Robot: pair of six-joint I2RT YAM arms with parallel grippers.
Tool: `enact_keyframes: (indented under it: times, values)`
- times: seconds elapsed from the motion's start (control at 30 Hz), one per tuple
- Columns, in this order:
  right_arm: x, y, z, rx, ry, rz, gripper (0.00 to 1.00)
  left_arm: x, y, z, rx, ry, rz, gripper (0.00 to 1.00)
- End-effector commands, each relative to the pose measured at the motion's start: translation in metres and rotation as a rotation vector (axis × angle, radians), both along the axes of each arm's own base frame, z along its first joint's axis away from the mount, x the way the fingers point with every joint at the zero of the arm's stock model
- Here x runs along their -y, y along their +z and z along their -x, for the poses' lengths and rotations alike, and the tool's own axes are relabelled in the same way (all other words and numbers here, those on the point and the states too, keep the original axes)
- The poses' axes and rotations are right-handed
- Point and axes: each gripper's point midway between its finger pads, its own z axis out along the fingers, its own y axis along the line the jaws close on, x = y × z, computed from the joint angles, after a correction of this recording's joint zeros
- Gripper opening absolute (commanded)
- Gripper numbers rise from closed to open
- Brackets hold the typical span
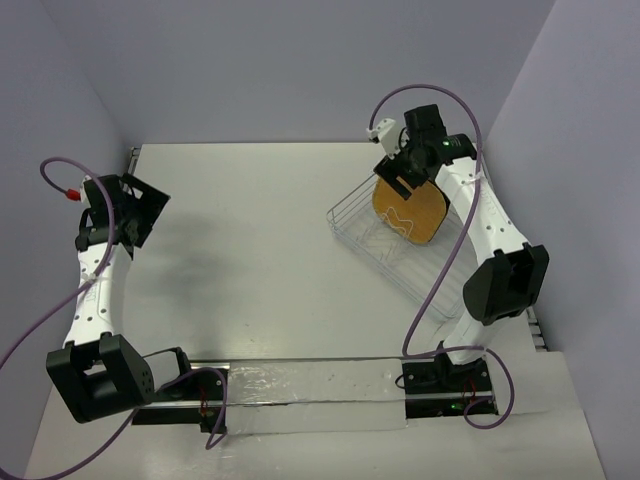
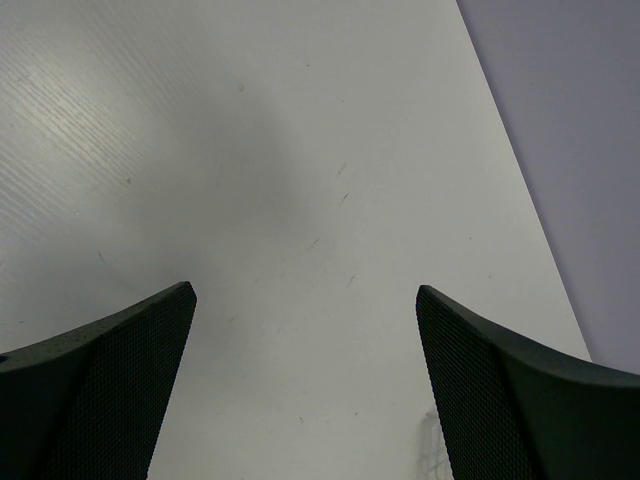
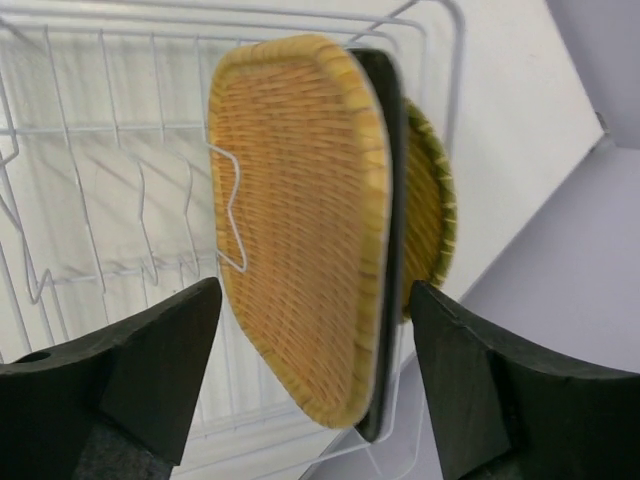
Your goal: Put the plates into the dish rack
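- Right, over on the right side of the top view sat the dish rack, set at a slant on the white table.
- All three plates stood on edge inside it, packed close together at the end of the rack toward the top of the frame.
- From the right wrist camera, the tan-orange rounded-square plate filled the middle, its woven face turned to the left of the frame, with a wire prong crossing in front of it.
- Tight behind it came the black plate, edge only on show.
- Behind that one, the round yellow woven plate peeked out at the right.
- The right gripper hung just above the plates, fingers spread wide, one on either side of the stack in the frame and touching none of them.
- At far left in the top view, the left gripper was held up over the table's edge.
- Its wrist camera showed both fingers spread wide, nothing between them, only bare tabletop below.
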Motion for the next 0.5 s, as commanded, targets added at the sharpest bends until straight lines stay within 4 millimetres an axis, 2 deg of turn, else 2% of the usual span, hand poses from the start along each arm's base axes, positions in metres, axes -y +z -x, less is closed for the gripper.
enact_keyframes:
  times: [0.0,0.07,0.13,0.23,0.27,0.37,0.4,0.47]
  values:
    - [0.008,0.102,-0.012,0.297,-0.128,-0.107,0.85,-0.005,0.038,-0.010,0.109,0.011,-0.025,0.99]
    - [0.013,0.129,-0.009,0.369,-0.177,-0.152,0.89,-0.005,0.043,-0.011,0.126,0.009,-0.029,0.99]
    - [0.023,0.154,-0.007,0.447,-0.261,-0.190,0.99,-0.005,0.048,-0.010,0.146,0.009,-0.034,0.99]
    - [0.041,0.177,-0.003,0.538,-0.377,-0.233,1.00,-0.005,0.052,-0.009,0.170,0.009,-0.040,0.99]
    - [0.050,0.181,-0.001,0.566,-0.476,-0.332,1.00,-0.004,0.062,-0.010,0.218,0.007,-0.046,0.99]
    - [0.077,0.206,0.009,0.672,-0.641,-0.544,1.00,0.005,0.068,-0.013,0.296,-0.032,-0.027,0.99]
    - [0.083,0.210,0.013,0.694,-0.717,-0.631,1.00,0.006,0.075,-0.014,0.329,-0.041,-0.029,0.99]
    - [0.096,0.192,0.017,0.692,-0.891,-0.745,1.00,0.009,0.074,-0.014,0.340,-0.054,-0.030,0.99]
